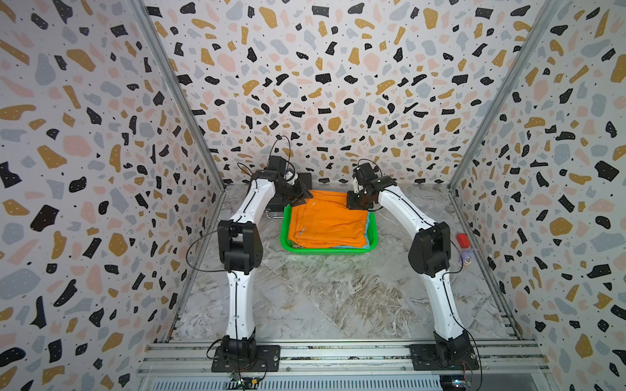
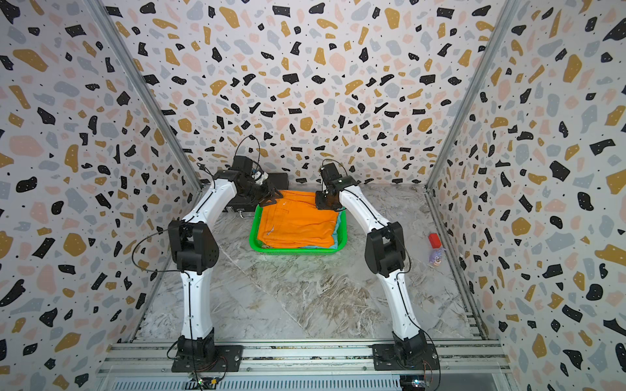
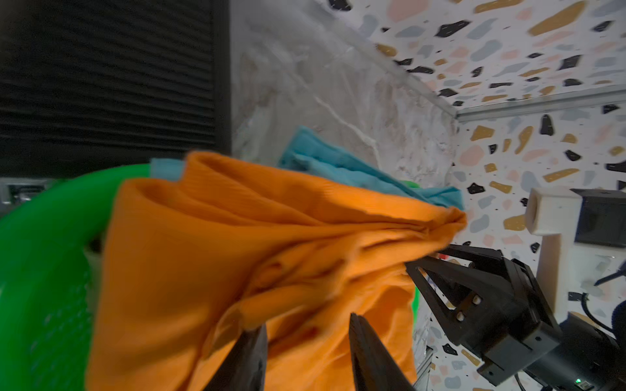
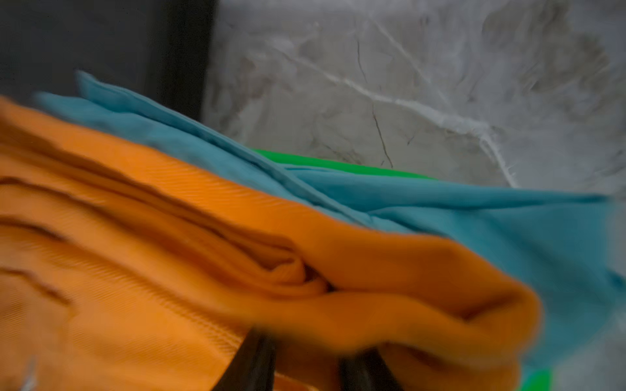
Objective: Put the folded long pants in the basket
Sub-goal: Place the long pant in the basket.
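Top views bright, even, edges bowed; wrist views dim, orange pants (image 4: 169,270) blurred.

Boxed in on three sides by terrazzo-print walls (image 1: 321,84), white with black, mustard, pink and grey chips scattered all over. Braced at both back corners with bare aluminium posts (image 1: 177,94). Floored in a grey-and-tan marble-look sheet (image 1: 338,298), bit of sheen to it. Edged along the front with slotted aluminium rails (image 1: 338,353). Lit soft and even, honestly pretty flat.
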`<state>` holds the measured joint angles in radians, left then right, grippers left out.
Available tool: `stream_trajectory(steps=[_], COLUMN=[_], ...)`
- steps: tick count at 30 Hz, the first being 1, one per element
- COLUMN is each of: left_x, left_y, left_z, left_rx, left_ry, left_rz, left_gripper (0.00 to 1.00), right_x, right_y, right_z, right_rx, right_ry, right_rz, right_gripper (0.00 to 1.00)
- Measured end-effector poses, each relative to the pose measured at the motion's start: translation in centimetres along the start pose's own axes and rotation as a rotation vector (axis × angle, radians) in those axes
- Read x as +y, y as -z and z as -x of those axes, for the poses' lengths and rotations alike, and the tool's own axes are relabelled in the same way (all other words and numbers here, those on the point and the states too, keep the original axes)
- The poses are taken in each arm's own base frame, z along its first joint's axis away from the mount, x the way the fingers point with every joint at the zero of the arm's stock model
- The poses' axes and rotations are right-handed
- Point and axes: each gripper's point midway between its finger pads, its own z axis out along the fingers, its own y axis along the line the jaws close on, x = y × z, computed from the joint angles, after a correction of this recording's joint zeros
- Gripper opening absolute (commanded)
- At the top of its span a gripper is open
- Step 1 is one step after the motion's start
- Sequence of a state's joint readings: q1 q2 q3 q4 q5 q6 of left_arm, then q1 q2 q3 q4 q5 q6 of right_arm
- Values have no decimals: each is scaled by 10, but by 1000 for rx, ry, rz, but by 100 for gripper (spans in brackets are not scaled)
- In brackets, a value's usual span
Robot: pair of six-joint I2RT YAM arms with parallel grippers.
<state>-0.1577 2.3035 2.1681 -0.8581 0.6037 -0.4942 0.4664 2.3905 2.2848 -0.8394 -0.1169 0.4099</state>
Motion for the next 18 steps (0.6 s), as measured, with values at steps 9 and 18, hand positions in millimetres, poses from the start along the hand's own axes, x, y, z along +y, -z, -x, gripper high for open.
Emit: stream_trajectory(steps=[9, 18], left_x=[24, -11], left_y=[12, 135], left_z=[-17, -53], left_rx=[-27, -373], left_ry=[-30, -310], left_rz=[134, 430], left_gripper=[75, 84], right_x=[-1, -33], right_y=[21, 188], right_z=[-6, -39], right_rx=[-20, -452], right_ry=[21, 115], right_rz=[-4, -49], right_gripper=[43, 93])
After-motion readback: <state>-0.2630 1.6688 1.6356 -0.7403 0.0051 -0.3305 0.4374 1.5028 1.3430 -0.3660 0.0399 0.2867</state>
